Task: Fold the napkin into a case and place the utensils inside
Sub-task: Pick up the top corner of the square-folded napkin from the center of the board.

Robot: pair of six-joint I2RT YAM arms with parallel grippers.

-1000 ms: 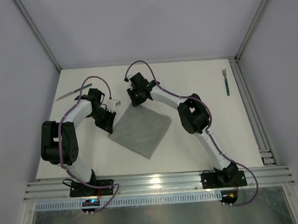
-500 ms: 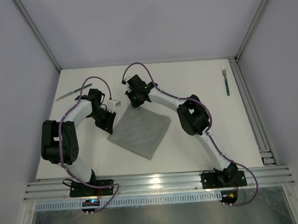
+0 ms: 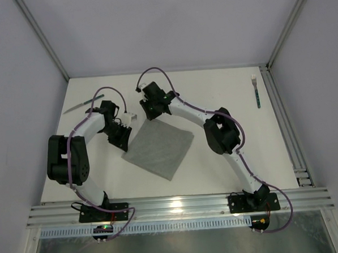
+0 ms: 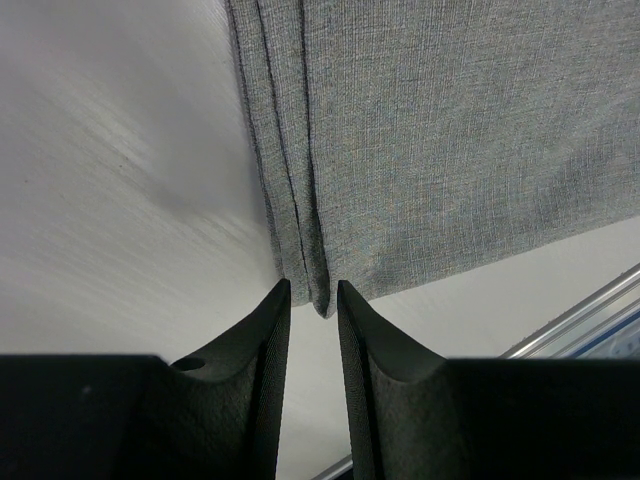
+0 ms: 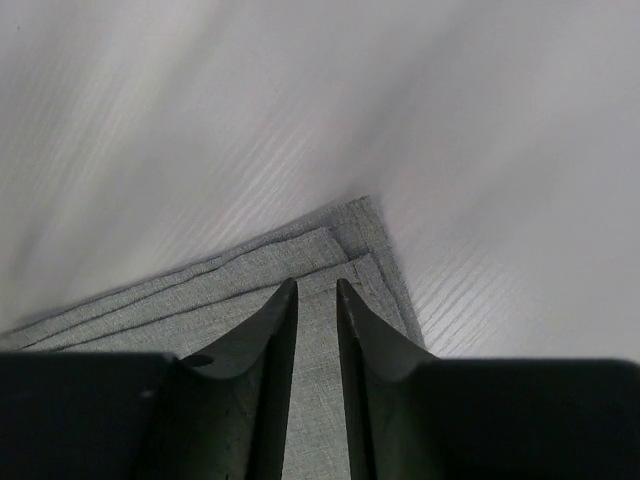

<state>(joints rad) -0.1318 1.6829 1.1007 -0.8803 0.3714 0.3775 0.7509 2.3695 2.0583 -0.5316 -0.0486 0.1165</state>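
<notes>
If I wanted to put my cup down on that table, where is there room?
Bare table lies between the right arm and the fork, and along the far edge between knife and fork. The near right corner is bare too. It is crowded mid-table, where the left tool and right tool meet the napkin.

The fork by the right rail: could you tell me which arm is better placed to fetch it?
Right, probably. The fork lies on that arm's side; the right gripper is at the napkin's far corner, the left gripper at its left corner, nearer the knife.
</notes>
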